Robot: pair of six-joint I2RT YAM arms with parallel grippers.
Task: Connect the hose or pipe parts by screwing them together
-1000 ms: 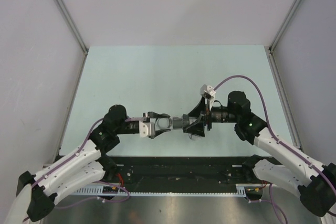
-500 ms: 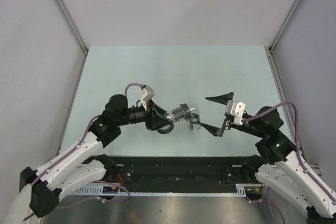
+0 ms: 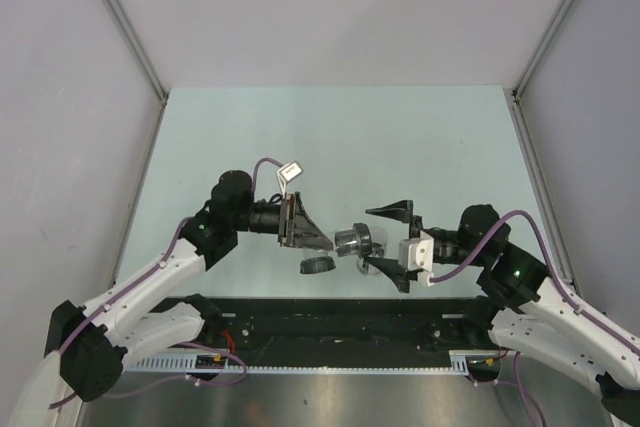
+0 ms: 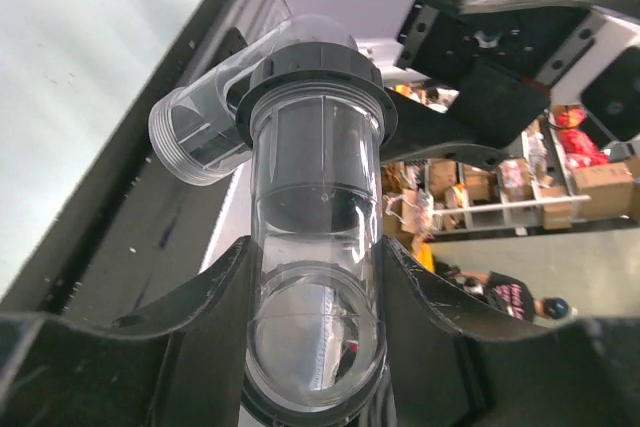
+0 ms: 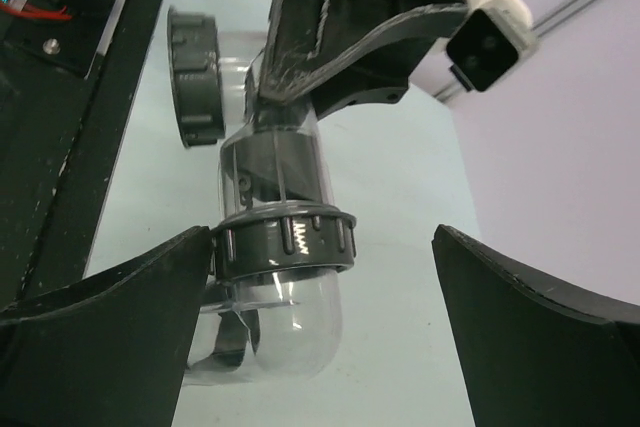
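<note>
Grip on the left looks solid: we see the left pincer (image 3: 320, 237) pinching the clear pipe (image 4: 315, 197) across its barrel, 1 finger pressed to each side. The pipe runs straight out past those fingertips toward the right pincer (image 3: 376, 239). At its far end, beyond the left fingertips, sits a dark collar (image 5: 285, 239) with the pipe's rounded clear end just past it. Right by that collar a short threaded stub (image 4: 190, 142) juts off sideways. Over to the right pincer now: its 2 fingers (image 5: 100, 297) are spread wide, and the rounded end with its collar lies between them, right up against the left one, with an open gap only on the right side in the right wrist view. So only the left pincer has hold of the pipe. A dark ring (image 5: 195, 77) shows just beside the left pincer's fingers, on the side toward the arm bases in the top view. Whether it is joined to the pipe or lies loose on the pale green table (image 3: 300, 137), we cannot tell. The 2 pincers face each other, fingertips near but apart.
</note>
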